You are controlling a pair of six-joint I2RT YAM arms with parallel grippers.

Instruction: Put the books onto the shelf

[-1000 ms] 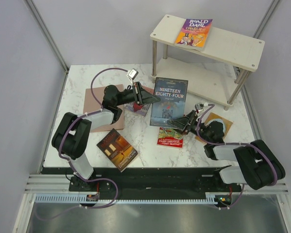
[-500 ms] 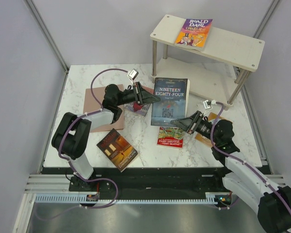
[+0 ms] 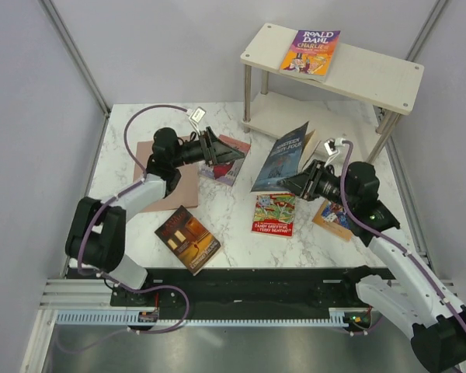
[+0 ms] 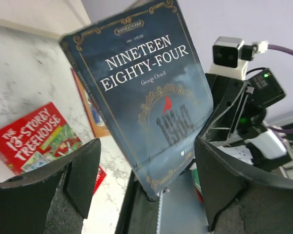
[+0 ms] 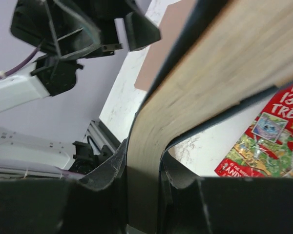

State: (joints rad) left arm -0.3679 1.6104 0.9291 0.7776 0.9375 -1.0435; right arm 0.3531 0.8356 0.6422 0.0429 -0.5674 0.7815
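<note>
- Left gripper [image 3: 227, 151]: earlier at left edge of Nineteen Eighty-Four [image 3: 283, 155]; now jaws released, drawn back, farther left of shelf [image 3: 373, 74].
- Nineteen Eighty-Four: earlier flatter; now raised, tilted, cover facing left, just before shelf's lower tier.
- Right gripper [image 3: 297, 183]: arm risen, jaws clenched on book's lower edge.
- Roald Dahl book [image 3: 311, 50]: unmoved on shelf's top tier.

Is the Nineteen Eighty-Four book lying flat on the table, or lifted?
Lifted and tilted: the right gripper pinches the book at its lower edge, with the cover facing the open left gripper.
</note>
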